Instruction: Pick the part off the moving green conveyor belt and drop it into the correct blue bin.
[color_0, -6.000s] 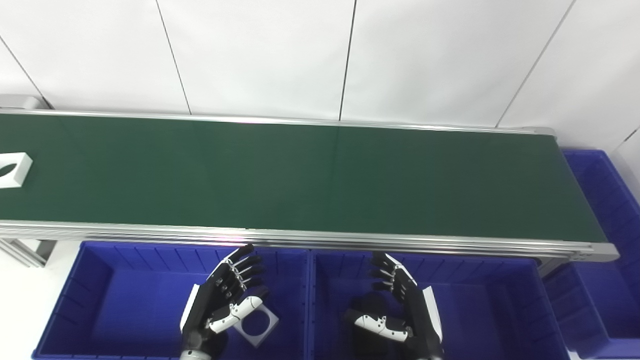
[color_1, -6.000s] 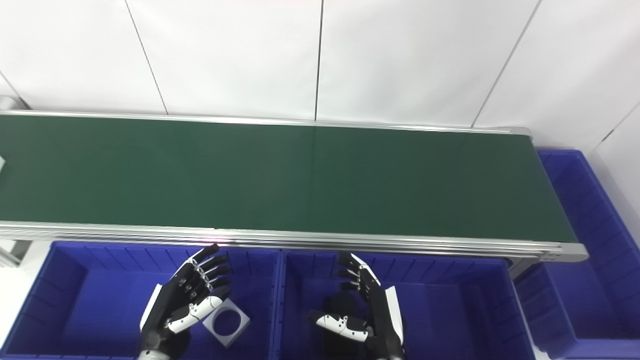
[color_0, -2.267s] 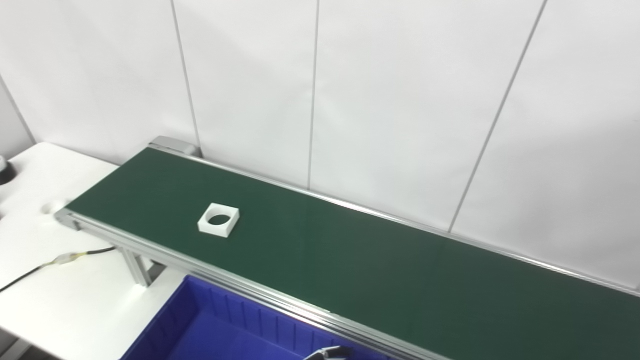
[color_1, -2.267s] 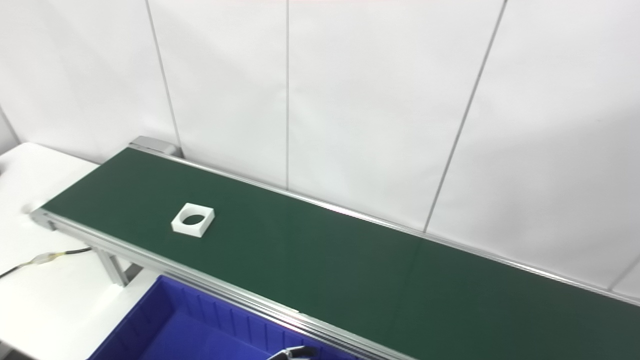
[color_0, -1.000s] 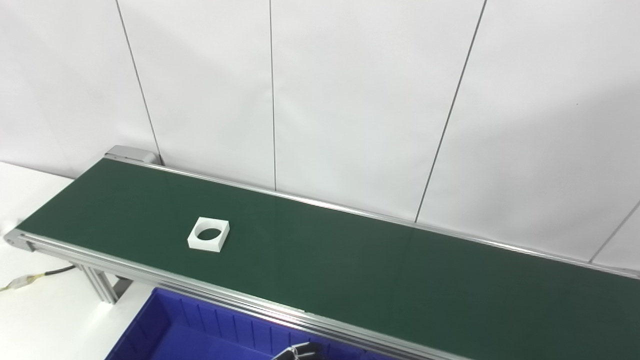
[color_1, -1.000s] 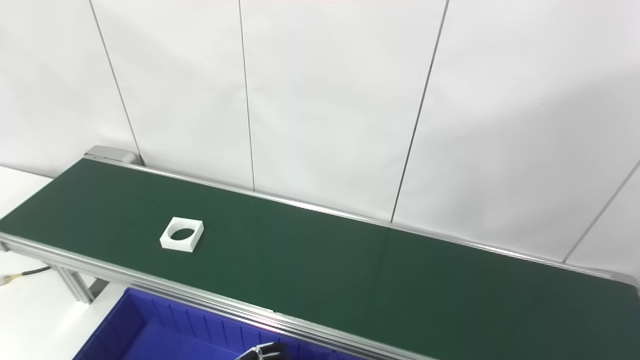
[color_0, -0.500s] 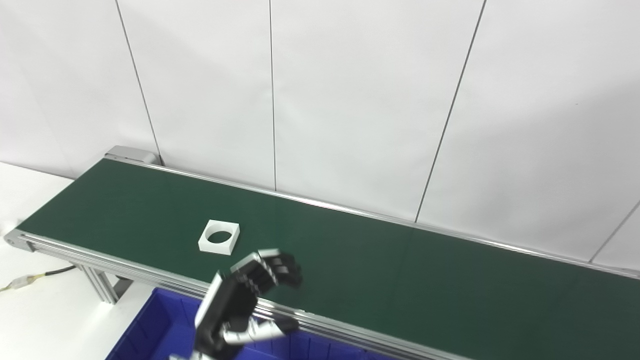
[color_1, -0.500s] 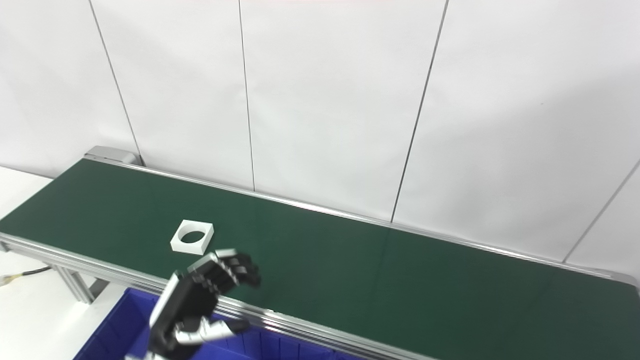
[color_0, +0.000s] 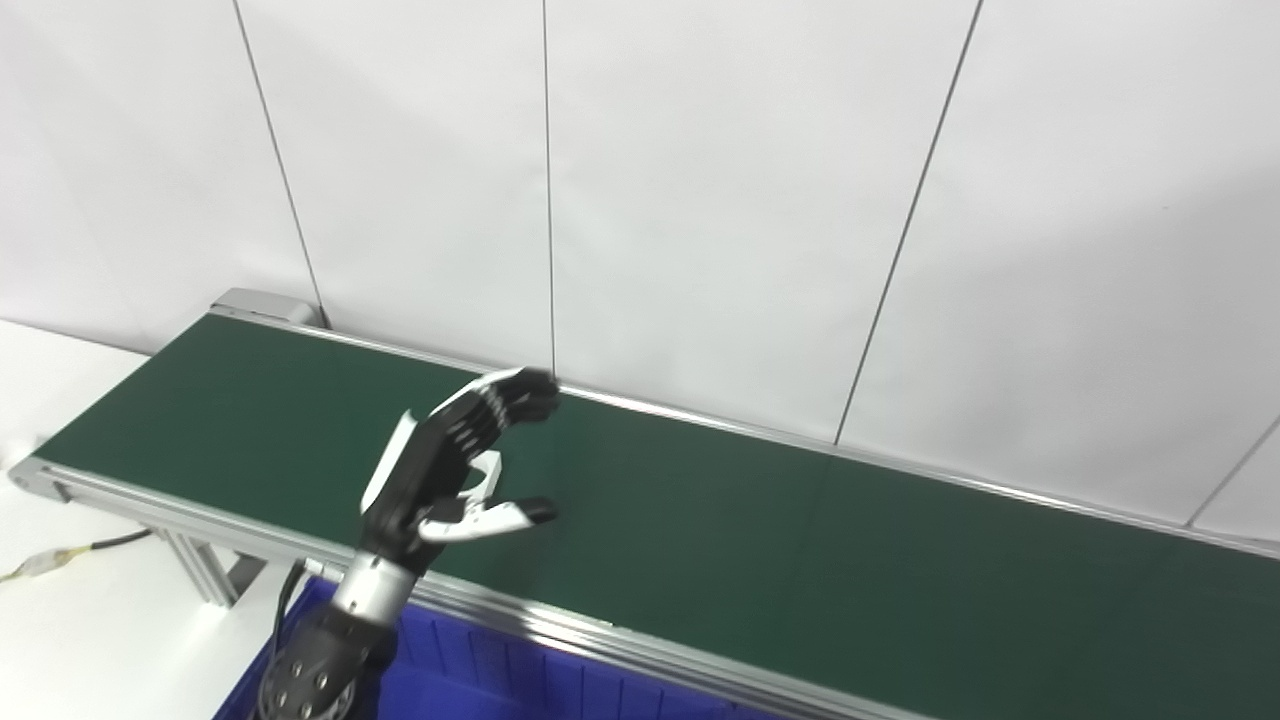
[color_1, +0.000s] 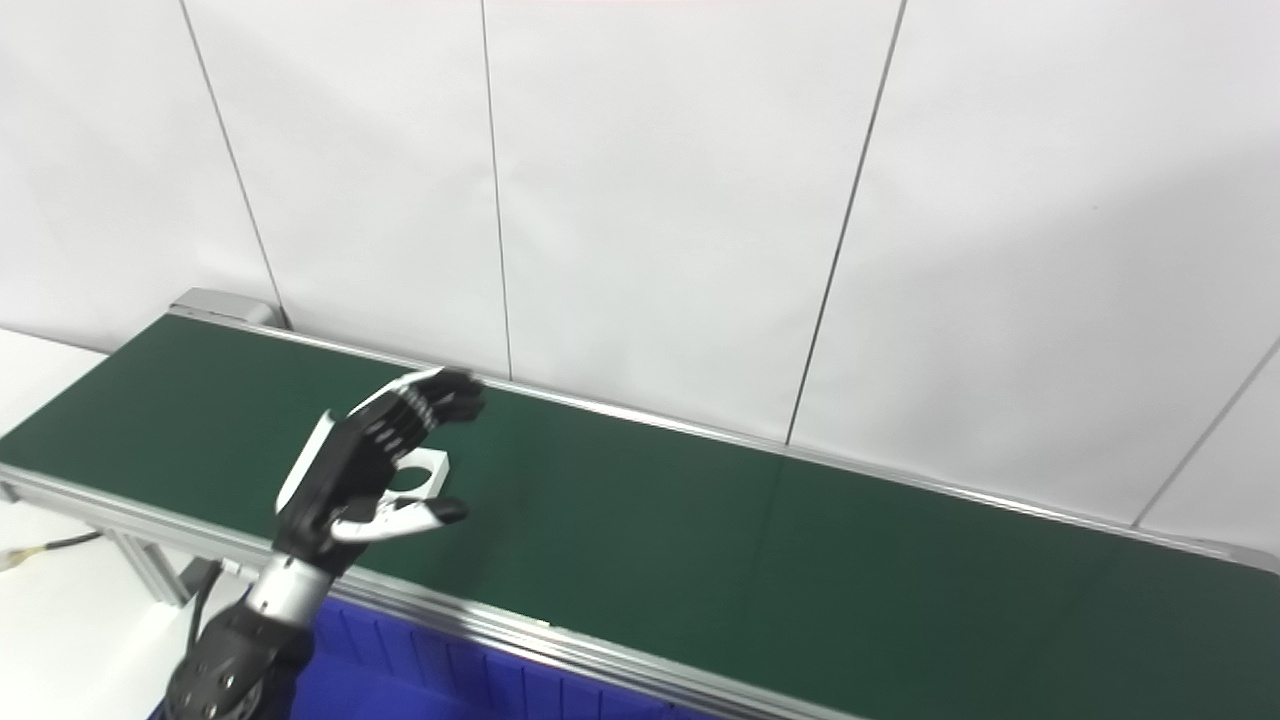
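The left hand (color_0: 450, 470) is raised over the near half of the green conveyor belt (color_0: 760, 540), its arm coming up from the lower left past the belt's aluminium edge rail (color_0: 620, 640). Its fingers (color_0: 500, 395) are close together and curled forward, the white-tipped thumb (color_0: 500, 516) jutting out sideways below them, well apart from the fingers; the hand holds nothing. The right hand is out of view.

Just behind the palm lies the part (color_1: 425, 472), resting flat on the belt and mostly hidden by the hand. What shows is a white, flat block with square corners and a round hole through its middle, the dark belt visible through the opening. Whether the hand touches it cannot be told; it appears to hang above.

Under the rail, at the bottom edge, the ribbed wall of a blue bin (color_0: 520, 690) shows. To the left a white surface (color_0: 90, 630) carries a cable (color_0: 60, 555). White wall panels (color_0: 720, 200) stand behind the belt.
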